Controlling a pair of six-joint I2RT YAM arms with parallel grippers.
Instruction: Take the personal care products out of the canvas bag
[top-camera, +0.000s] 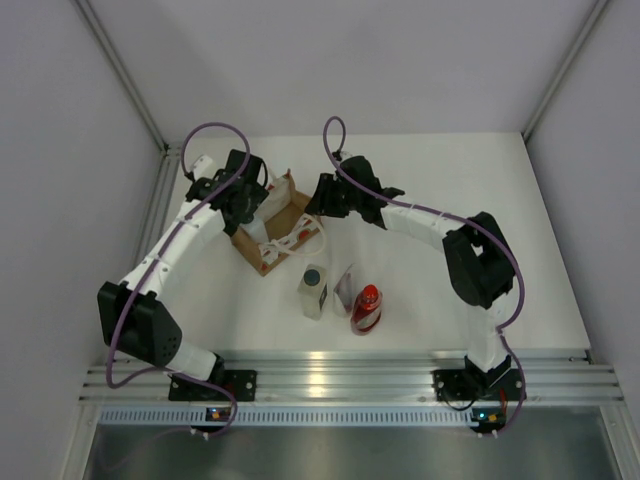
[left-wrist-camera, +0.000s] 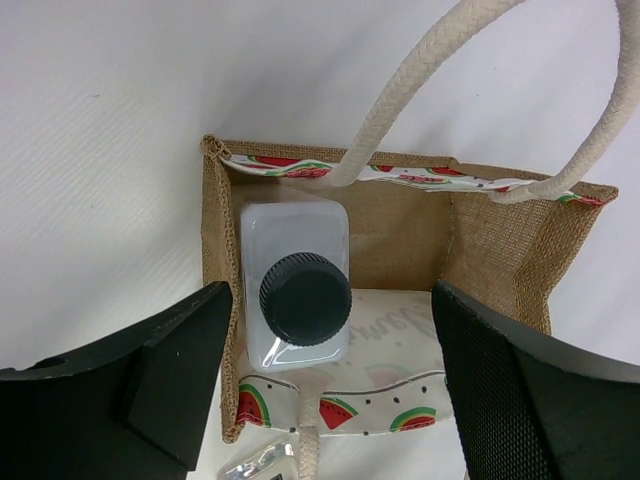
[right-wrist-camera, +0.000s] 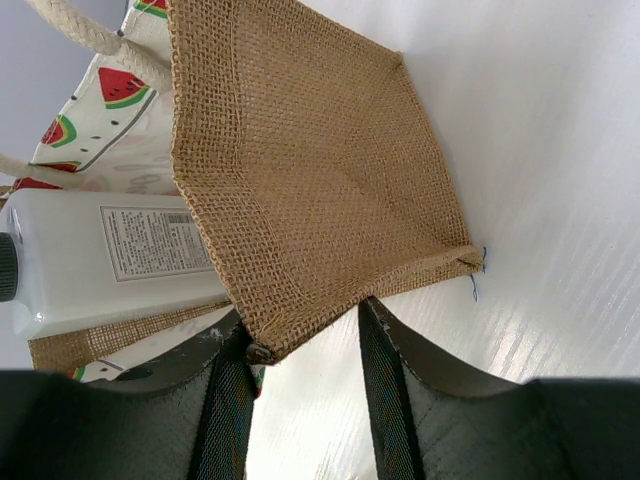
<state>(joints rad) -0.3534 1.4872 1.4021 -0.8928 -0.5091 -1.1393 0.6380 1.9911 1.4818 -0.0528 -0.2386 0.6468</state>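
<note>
White tabletop under soft, even light; pale grey walls left, right and far; aluminium posts in far corners; slotted aluminium rail along near edge.

one bottle sits in the canvas bag; before it, left to right: second bottle, tube, third bottle.

The canvas bag is rough, coarse-woven cloth; the white bottle is smooth, glossy plastic.
</note>
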